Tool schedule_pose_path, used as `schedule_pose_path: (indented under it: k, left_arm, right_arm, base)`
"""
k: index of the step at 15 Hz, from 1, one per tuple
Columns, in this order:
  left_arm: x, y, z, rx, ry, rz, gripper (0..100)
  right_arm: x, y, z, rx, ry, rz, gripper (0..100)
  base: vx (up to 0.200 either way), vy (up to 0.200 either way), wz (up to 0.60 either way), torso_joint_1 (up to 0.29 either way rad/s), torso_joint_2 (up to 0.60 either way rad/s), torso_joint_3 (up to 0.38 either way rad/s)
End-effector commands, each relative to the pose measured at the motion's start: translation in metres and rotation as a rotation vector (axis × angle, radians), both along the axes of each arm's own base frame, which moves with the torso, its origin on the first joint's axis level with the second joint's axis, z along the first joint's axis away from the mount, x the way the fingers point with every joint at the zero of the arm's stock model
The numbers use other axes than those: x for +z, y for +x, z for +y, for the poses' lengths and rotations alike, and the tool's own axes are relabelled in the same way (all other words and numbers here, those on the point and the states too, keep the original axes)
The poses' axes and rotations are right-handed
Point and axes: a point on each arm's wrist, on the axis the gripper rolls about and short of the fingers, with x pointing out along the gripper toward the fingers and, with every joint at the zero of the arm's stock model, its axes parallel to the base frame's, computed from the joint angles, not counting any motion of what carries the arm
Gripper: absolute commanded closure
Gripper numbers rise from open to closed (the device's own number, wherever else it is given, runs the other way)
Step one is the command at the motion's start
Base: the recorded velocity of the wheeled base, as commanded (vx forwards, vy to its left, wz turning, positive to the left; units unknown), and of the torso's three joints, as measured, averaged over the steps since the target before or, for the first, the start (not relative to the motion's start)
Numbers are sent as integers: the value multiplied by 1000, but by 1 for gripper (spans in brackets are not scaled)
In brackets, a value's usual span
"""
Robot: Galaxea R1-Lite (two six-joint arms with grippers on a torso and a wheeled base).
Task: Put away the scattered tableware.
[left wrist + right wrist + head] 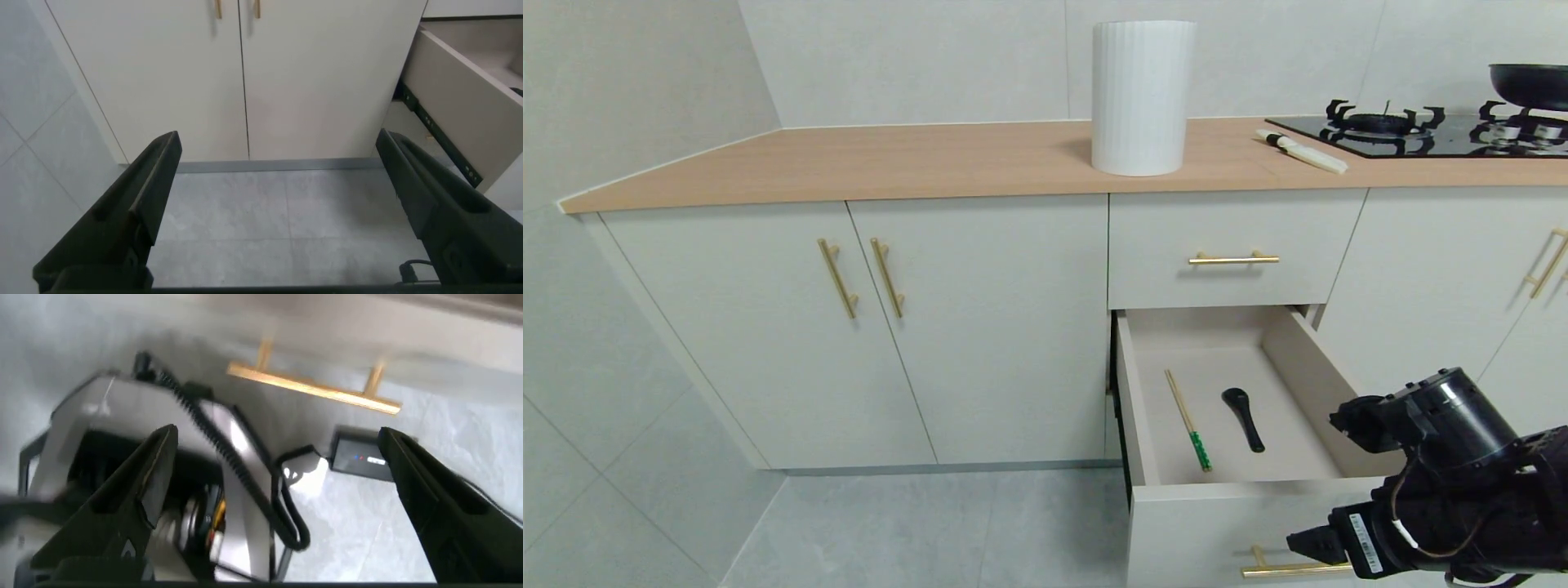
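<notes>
The lower drawer (1137,408) stands pulled out. Inside it lie a pair of wooden chopsticks with green ends (1189,421) and a black spoon (1243,418). A white-handled knife (1303,151) rests on the wooden countertop (890,159) beside the stove. My right arm (1445,490) hangs low at the drawer's front right corner, close to its gold handle (1290,568). The right gripper (276,437) is open and holds nothing, with that gold handle (315,384) just beyond it. Over the floor before the cabinet doors, my left gripper (276,139) is open and holds nothing.
A tall white ribbed canister (1141,96) stands on the counter above the drawers. A black gas stove (1421,131) with a pan (1531,82) is at the back right. The upper drawer (1233,249) is closed. Grey tiled floor (890,531) lies to the left.
</notes>
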Motion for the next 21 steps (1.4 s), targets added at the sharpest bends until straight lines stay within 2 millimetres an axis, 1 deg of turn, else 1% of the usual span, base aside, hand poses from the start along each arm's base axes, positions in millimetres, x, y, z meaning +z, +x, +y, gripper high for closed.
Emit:
schedule_pose_path:
  k: [1, 8, 21]
  left_arm:
    - [0, 0, 0, 0, 0, 1, 0]
    - [0, 0, 0, 0, 0, 0, 0]
    - [0, 0, 0, 0, 0, 1, 0]
  right_arm:
    - [-13, 12, 5, -57, -43, 32, 0]
    - [-18, 19, 8, -83, -42, 14, 0]
    - [-25, 37, 15, -183, 10, -95, 0]
  base:
    - [0, 0, 0, 0, 0, 0]
    - [0, 0, 0, 0, 0, 0]
    - [0, 0, 0, 0, 0, 0]
